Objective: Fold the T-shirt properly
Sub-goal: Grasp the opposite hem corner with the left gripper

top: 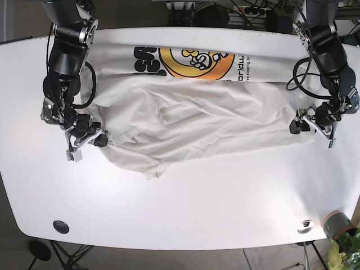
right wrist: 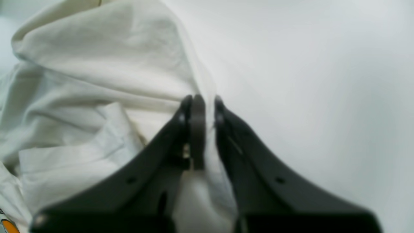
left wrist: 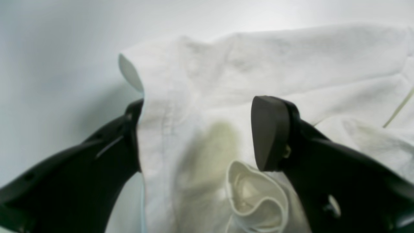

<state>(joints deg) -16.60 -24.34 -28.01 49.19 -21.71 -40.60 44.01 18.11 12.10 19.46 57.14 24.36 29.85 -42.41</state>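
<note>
The white T-shirt (top: 197,121) lies crumpled across the back half of the white table (top: 185,197), its orange and yellow print (top: 194,62) facing up along the far edge. On the base view's left, my right gripper (top: 99,138) is at the shirt's corner. Up close, this right gripper (right wrist: 207,110) is shut on a thin fold of the T-shirt (right wrist: 97,64). My left gripper (top: 297,126) sits at the shirt's opposite edge. Its fingers (left wrist: 270,132) stand wide apart, open, with T-shirt (left wrist: 200,97) cloth bunched between them.
Cables and power strips (top: 236,11) run behind the table's far edge. Two round metal fittings (top: 61,226) (top: 305,226) sit near the front edge. A small pot with a plant (top: 340,230) stands off the front right corner.
</note>
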